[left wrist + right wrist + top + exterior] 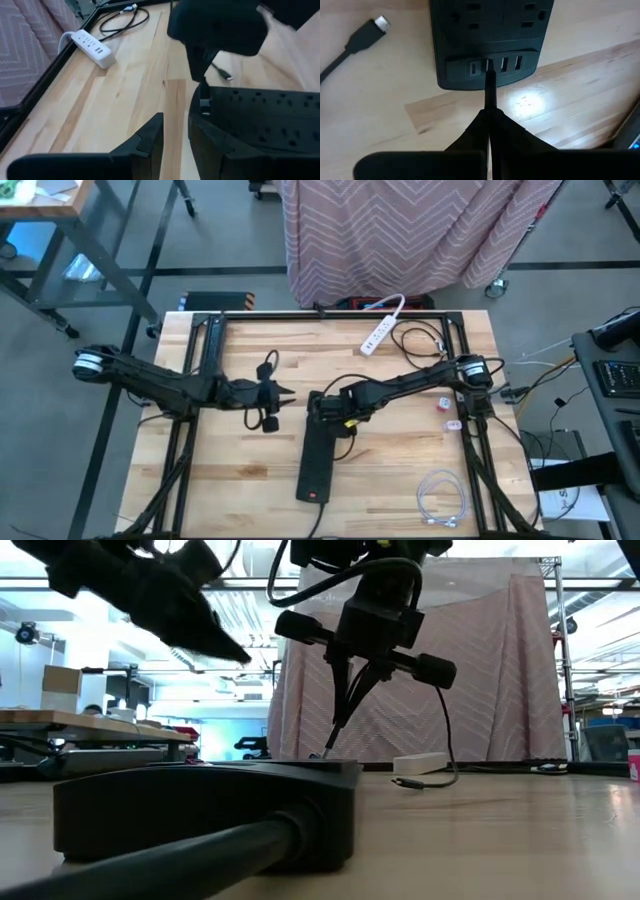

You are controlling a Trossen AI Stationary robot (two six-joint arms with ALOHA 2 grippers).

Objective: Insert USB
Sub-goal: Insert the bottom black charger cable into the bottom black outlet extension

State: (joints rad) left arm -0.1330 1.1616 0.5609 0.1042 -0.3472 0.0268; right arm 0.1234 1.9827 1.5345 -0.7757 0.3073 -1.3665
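Observation:
A black power strip (315, 452) lies along the middle of the table, with a row of USB ports (495, 65) on its far end face. My right gripper (322, 408) stands over that end, shut on a thin black USB plug (489, 87) whose metal tip (489, 64) is at the second port. The cable's loose end (369, 33) lies on the wood beside the strip. My left gripper (175, 127) hovers open just left of the strip's far end, with nothing between its fingers. My right gripper pinches the USB plug's back part (490, 107) between its two fingers, at their tips. The fingers (345, 690) slant down from above, in line with the plug. The plug points down at the strip's end face, its tip (318, 753) at the port row.
A white power strip (380, 332) with a white cord lies at the table's far edge. A coil of white cable (440, 500) sits near the front right corner, small pink objects (442, 404) at the right. A black frame (320, 315) borders the table.

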